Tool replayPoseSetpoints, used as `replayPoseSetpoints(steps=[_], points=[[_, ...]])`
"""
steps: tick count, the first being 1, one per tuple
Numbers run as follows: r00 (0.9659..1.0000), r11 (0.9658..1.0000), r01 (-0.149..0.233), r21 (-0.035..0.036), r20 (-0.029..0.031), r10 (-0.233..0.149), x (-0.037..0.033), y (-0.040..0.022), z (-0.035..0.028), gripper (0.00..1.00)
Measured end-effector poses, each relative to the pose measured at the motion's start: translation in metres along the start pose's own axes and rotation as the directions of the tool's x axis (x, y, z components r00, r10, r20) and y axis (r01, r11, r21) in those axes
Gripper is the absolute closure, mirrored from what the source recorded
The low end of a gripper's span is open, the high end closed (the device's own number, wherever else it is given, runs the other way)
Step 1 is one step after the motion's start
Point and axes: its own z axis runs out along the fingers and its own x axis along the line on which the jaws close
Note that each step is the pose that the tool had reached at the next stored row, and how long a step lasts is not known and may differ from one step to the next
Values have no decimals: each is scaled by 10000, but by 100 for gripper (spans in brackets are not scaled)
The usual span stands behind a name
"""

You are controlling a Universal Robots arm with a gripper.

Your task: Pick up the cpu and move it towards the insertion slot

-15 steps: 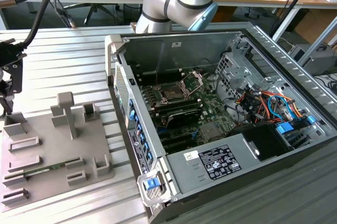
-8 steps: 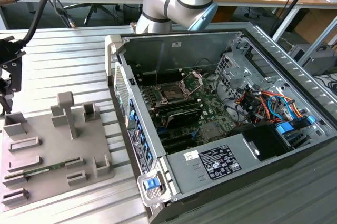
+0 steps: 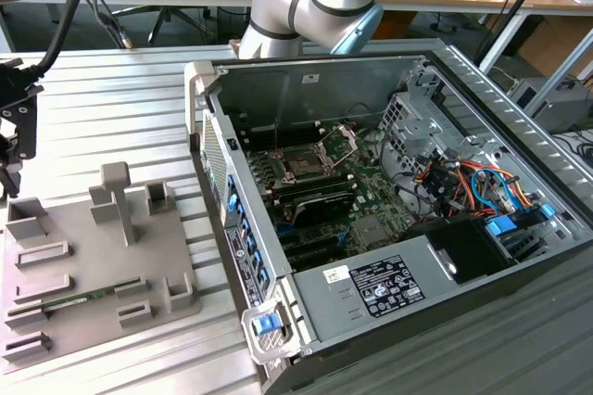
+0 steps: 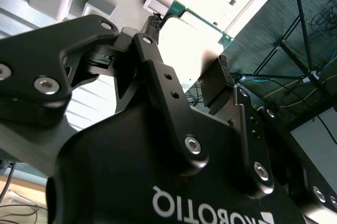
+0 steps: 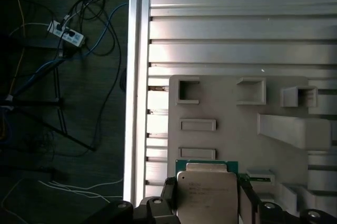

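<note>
The grey holder tray [image 3: 83, 256] sits on the worktop [image 3: 102, 108] at the exterior view's left; in the first wrist view the claw [image 5: 206, 212] grips the cpu [image 5: 206, 195] above it; rightward, well apart, the insertion slot [image 3: 309, 162] lies inside the open computer case [image 3: 371, 80].

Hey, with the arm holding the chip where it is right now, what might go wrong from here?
1. The black end effector pinches the flat, silvery square cpu by its thin edges alone, above the grey fixture tray; the chip might slip or tilt in transit.
2. The dark square insertion slot with its silver frame sits deep inside the open grey metal computer case, whose side wall stands in between; a low path might clip it.
</note>
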Motion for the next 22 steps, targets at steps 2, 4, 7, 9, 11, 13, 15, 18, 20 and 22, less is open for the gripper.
replayPoseSetpoints(steps=[2, 4, 7, 9, 11, 13, 15, 18, 20, 22], points=[[10000, 10000, 0, 0, 0, 0, 0, 0, -8, 45], [10000, 10000, 0, 0, 0, 0, 0, 0, -17, 45], [10000, 10000, 1, 0, 0, -1, 0, 0, -33, 45], [10000, 10000, 0, 0, 1, 0, 0, 0, -42, 45], [10000, 10000, 0, 0, 0, 0, 0, 0, -50, 45], [10000, 10000, 0, 0, 0, 0, 0, 0, -58, 45], [10000, 10000, 0, 0, 0, 0, 0, 0, -68, 45], [10000, 10000, 0, 0, 0, 0, 0, 0, -83, 45], [10000, 10000, 1, 0, 0, -1, 0, 0, -94, 45], [10000, 10000, 1, 0, 1, -1, 0, 0, -105, 45]])
